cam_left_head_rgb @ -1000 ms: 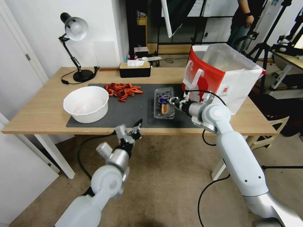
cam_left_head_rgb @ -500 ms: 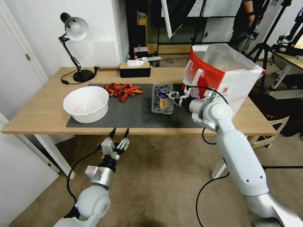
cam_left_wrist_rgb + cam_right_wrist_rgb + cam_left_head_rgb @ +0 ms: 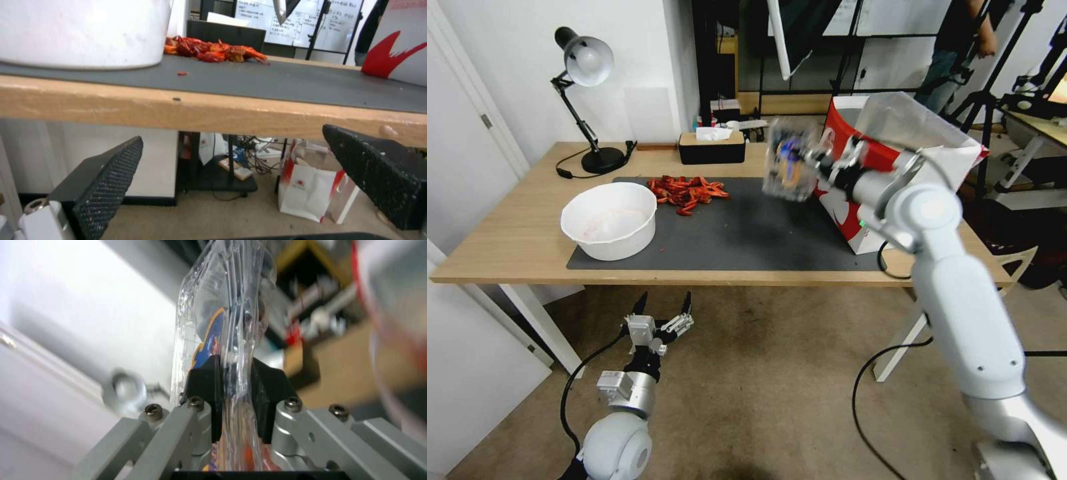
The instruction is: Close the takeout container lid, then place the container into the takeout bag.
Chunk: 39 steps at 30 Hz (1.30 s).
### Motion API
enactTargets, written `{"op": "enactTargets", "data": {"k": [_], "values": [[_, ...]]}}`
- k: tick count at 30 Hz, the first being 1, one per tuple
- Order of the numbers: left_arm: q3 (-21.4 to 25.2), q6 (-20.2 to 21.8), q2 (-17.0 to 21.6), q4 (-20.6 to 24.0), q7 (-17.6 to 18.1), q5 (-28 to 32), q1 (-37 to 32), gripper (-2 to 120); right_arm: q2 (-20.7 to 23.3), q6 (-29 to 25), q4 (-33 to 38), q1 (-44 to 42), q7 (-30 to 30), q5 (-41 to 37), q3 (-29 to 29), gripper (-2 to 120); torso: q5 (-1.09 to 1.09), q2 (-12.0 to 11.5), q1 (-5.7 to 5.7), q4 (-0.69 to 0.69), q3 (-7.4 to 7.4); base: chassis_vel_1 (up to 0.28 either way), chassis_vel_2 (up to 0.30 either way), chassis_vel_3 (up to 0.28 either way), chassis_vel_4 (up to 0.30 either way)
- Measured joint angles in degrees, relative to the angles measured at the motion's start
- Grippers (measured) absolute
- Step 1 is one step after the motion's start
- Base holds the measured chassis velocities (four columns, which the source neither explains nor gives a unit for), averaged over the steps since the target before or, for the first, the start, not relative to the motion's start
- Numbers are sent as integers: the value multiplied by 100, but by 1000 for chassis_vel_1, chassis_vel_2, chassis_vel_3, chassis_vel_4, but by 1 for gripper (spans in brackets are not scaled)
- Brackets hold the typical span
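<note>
While it hangs in the air above the dark grey mat (image 3: pixel 727 233), the small clear plastic clamshell takeout container (image 3: pixel 790 160) is tipped up on edge, blurred, with a blue and orange label showing through its wall. Its lid cannot be told apart from the base here, though the two clear halves lie flat against each other between the jaws in the right wrist view. The right gripper (image 3: pixel 817 162) has it pinched: two black pads (image 3: pixel 202 383) press in from either side of the thin plastic (image 3: pixel 231 340), squeezing the shell between them. Just behind the jaws, on the arm's side, stands the large stiff paper takeout bag (image 3: pixel 907 167) with its red front and white sides, mouth open, upright on the light wooden table (image 3: pixel 514 233). The container is level with the bag's top edge and just beside its red face, not inside.

Farther out from the jaws, a heap of red crayfish shells (image 3: pixel 686 190) lies on the mat, then a round white bowl (image 3: pixel 609 220), with a black tissue box (image 3: pixel 712 147) and a black desk lamp (image 3: pixel 584 93) at the back.

Down below the table's front edge, the left gripper (image 3: pixel 660 312) hovers over the carpet, jaws spread wide and holding nothing; its textured black fingers (image 3: pixel 106 180) frame the underside of the table edge (image 3: pixel 213 113).
</note>
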State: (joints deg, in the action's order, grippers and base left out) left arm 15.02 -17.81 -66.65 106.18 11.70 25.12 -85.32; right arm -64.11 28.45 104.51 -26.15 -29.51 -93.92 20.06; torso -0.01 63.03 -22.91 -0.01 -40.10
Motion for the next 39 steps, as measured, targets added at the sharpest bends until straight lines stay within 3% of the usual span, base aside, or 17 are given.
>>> {"op": "enactTargets", "data": {"k": [4,10,16,19,23,29,39], "values": [[0,-17,-39,-28,-7,3,-31,100,168,-170,-67,271,108,185,82,13,2,0,-1,1,0,0,0,0,0],[2,-61,-54,-78,-39,39,-48,100,628,-525,-578,734,509,1229,185,12,2,0,-1,0,-1,0,0,0,0],[10,-61,-6,-38,-77,108,-42,100,883,-634,-782,661,836,2040,206,11,2,0,-1,0,-1,0,0,0,0],[2,-59,14,-20,-96,134,-34,100,1071,-747,-920,404,1267,3045,207,11,2,0,-1,2,-1,0,0,0,0],[-74,-40,49,-41,-100,163,47,100,1223,-791,-931,94,1425,3541,263,11,0,0,-1,1,0,0,0,0,0],[-114,-16,77,-52,-96,213,112,100,1261,-735,-907,-198,1395,3624,321,11,1,0,-1,0,0,0,0,0,0],[-97,96,126,38,-84,241,149,100,1094,-463,-702,-543,628,2657,392,49,0,0,0,1,0,0,0,0,0]]}}
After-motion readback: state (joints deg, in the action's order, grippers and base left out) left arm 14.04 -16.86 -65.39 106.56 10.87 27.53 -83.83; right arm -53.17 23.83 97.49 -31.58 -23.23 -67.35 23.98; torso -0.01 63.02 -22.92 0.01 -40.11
